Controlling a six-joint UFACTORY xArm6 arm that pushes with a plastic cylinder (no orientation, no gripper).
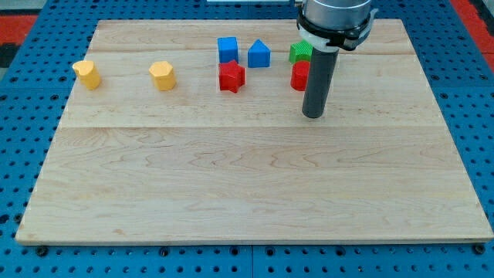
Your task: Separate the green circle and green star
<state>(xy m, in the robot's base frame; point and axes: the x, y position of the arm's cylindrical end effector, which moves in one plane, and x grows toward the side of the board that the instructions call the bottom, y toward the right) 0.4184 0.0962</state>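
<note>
1. Wooden board (247, 177) of pale planks on a blue pegboard surround, with small coloured blocks in a loose row toward the view's top.
2. Only one green block (299, 52) visible, up and slightly to the view's left of my tip (312, 116), partly hidden by the arm's housing; shape not clear enough to call circle or star. Second green block not visible, possibly hidden behind the rod or housing; impossible to tell.
3. Red block (299, 75) directly below the green one, touching the rod's left side as seen, shape unclear.
4. Further to the view's left of my tip: red star-shaped block (231, 76), blue cube-like block (227, 49), blue house-shaped block (259, 54); well apart at far left, two yellow blocks, (162, 76) and (88, 74).
5. Handling, judged from appearance: small, rigid, light pieces, likely to slide readily on smooth wood and to spin if pushed off-centre. No gripping possible; contact best made low on a flat side face, in line with the block's middle.
6. Tool state: plain dark rod (318, 81), nothing to open or close, holding nothing. Tip resting on bare wood just below the red block, touching no block at its end.
7. Arm pose: rod upright, hanging straight down from the grey housing (336, 19) at the view's top, standing close beside the green-and-red pair.
</note>
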